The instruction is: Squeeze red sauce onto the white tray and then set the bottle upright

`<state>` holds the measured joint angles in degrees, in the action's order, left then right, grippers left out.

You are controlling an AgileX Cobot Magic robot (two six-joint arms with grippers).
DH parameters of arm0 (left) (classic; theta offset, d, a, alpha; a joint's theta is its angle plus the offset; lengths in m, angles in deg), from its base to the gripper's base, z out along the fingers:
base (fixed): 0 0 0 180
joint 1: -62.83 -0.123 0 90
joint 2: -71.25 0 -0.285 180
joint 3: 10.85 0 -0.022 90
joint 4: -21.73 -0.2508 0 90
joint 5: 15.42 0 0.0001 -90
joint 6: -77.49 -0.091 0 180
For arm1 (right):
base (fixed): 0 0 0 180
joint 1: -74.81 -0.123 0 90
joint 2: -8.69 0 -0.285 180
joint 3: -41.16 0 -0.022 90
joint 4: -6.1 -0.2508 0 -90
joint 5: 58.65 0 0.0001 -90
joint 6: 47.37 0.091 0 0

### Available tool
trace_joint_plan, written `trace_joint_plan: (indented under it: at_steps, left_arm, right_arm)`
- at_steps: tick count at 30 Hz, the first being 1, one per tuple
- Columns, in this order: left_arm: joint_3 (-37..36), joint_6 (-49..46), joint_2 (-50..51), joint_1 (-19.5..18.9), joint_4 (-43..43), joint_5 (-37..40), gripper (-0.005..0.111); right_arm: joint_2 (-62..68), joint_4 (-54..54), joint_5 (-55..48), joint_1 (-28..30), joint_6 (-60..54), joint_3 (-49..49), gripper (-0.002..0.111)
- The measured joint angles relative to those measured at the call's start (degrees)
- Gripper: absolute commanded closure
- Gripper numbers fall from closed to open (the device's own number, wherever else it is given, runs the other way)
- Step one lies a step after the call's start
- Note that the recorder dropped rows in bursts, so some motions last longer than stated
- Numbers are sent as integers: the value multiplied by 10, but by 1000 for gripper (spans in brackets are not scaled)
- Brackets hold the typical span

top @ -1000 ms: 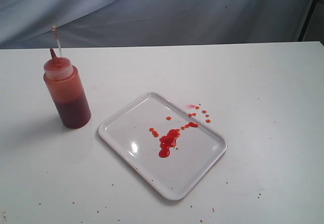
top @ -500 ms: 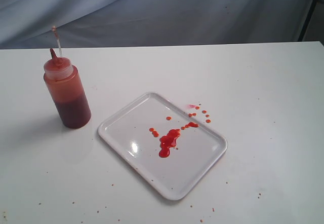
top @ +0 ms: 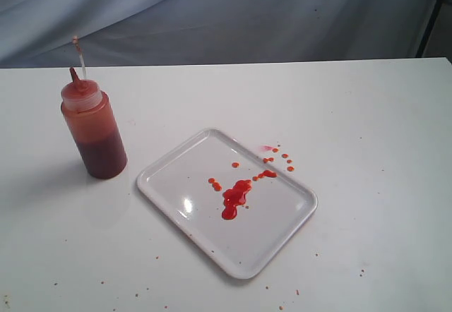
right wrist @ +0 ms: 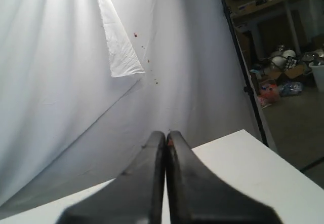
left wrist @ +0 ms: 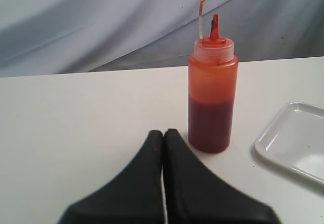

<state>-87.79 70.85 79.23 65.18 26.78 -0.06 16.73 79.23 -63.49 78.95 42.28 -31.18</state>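
**Technician:** What is the state of the left gripper [left wrist: 163,133]?

**Inspector:** Its jaws are pressed together and hold nothing. It sits well above the table [left wrist: 76,112], well back from the bottle [left wrist: 211,97]. The right gripper [right wrist: 166,133] is likewise closed and empty, and faces the backdrop [right wrist: 76,82].

**Technician:** What is the step in hand?

**Inspector:** The task is judged complete. Any withdrawal should run straight back, because an upright bottle would likely tip at a nudge.

**Technician:** What do the containers hold?

**Inspector:** The white tray [top: 169,185] carries the red sauce [top: 234,198] as one blob near its centre, with small drops trailing toward the far rim and a few on the table beyond. The bottle stands upright to the left, apart from the tray. Dark sauce fills roughly its lower half, and the nozzle is uncapped.
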Motion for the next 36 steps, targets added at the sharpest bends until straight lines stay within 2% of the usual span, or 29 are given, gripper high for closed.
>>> trace_joint_plan:
  at_steps: [3, 5, 6, 12, 16, 28, 36]
  left_arm:
    - [0, 0, 0, 0, 0, 0, 107]
    - [0, 0, 0, 0, 0, 0, 107]
    - [0, 0, 0, 0, 0, 0, 107]
    - [0, 0, 0, 0, 0, 0, 107]
    - [0, 0, 0, 0, 0, 0, 107]
    - [0, 0, 0, 0, 0, 0, 107]
    - [0, 0, 0, 0, 0, 0, 107]
  right_arm:
    - [0, 1, 24, 0, -61, 0, 108]
    - [0, -42, 45, 0, -143, 0, 108]
    - [0, -92, 48, 0, -194, 0, 108]
    - [0, -477, 61, 0, -677, -19, 108]
    - [0, -623, 59, 0, -855, -44, 108]
    - [-1, -782, -11, 0, -1014, -47, 108]
    - [-1, -797, -55, 0, -1029, -47, 108]
